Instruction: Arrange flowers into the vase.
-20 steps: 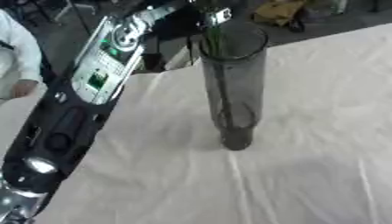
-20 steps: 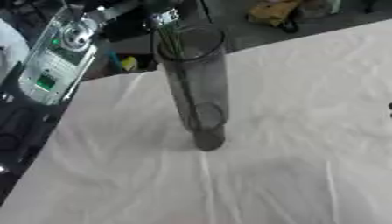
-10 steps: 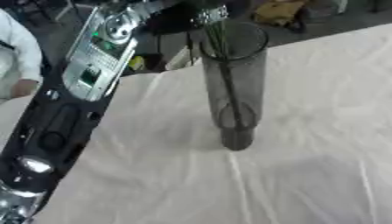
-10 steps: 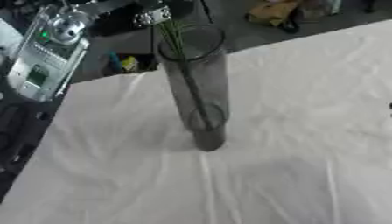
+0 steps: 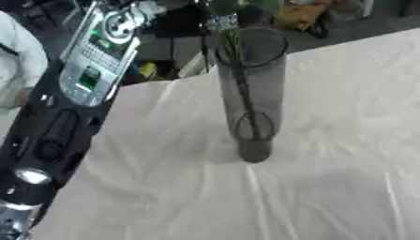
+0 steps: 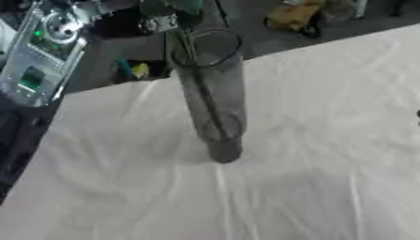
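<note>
A tall dark glass vase (image 5: 252, 98) stands upright on the white cloth (image 5: 328, 178). A thin green flower stem (image 5: 243, 93) runs down inside it, almost to the bottom. Its green leaves (image 6: 174, 6) show above the vase's mouth at the top edge. My left arm (image 5: 90, 61) comes up from the lower left corner. My left hand (image 5: 216, 20) is at the top edge, just left of the vase's mouth and beside the leaves; most of it is cut off. My right hand shows in neither view.
The cloth-covered table's far edge (image 5: 344, 44) runs diagonally behind the vase, with dark floor and a yellow object (image 5: 299, 16) beyond. A person's white sleeve (image 5: 16, 61) is at the far left. A small dark shape (image 6: 417, 115) touches the right edge.
My left forearm has moved slightly to the left. The stem still reaches deep into the vase, and the leaves have come into view above its mouth.
</note>
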You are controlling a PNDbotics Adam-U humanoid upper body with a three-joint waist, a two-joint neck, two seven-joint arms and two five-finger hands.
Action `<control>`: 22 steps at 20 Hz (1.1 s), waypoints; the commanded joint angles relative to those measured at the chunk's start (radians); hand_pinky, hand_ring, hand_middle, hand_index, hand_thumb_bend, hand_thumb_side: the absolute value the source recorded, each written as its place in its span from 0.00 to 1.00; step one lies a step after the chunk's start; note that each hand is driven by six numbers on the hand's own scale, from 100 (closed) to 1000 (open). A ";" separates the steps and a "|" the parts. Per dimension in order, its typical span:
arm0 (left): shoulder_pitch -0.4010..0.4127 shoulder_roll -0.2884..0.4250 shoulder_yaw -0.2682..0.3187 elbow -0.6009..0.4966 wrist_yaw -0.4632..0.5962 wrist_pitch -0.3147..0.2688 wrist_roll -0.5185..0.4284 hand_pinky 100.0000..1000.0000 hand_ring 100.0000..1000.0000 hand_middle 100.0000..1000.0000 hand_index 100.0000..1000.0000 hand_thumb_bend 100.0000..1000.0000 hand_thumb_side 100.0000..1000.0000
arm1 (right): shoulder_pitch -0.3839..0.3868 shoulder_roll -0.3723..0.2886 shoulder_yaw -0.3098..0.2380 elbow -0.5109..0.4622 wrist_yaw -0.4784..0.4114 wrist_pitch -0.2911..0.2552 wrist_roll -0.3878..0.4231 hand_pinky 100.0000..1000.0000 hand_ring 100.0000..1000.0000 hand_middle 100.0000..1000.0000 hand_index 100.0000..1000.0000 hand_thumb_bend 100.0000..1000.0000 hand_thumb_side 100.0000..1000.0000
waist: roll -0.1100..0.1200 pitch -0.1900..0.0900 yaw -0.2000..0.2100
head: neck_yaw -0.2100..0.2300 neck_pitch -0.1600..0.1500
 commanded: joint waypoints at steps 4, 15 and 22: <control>-0.019 0.026 0.020 -0.004 -0.052 -0.006 -0.085 0.94 0.93 0.96 1.00 0.82 1.00 | -0.005 -0.020 -0.003 -0.019 -0.014 0.000 -0.001 0.65 0.49 0.45 0.74 0.00 1.00 | -0.018 -0.043 0.001 | 0.004 0.003; -0.014 0.045 0.037 -0.022 -0.090 -0.001 -0.146 0.94 0.93 0.96 1.00 0.86 1.00 | 0.000 -0.020 -0.003 -0.019 -0.016 0.006 -0.002 0.65 0.49 0.45 0.74 0.00 1.00 | -0.015 -0.053 0.004 | 0.001 0.011; 0.000 0.059 0.039 -0.020 -0.087 -0.003 -0.147 0.95 0.93 0.97 1.00 0.89 1.00 | 0.002 -0.019 -0.003 -0.019 -0.032 0.018 0.004 0.65 0.49 0.45 0.74 0.00 1.00 | -0.017 -0.057 0.008 | -0.001 0.013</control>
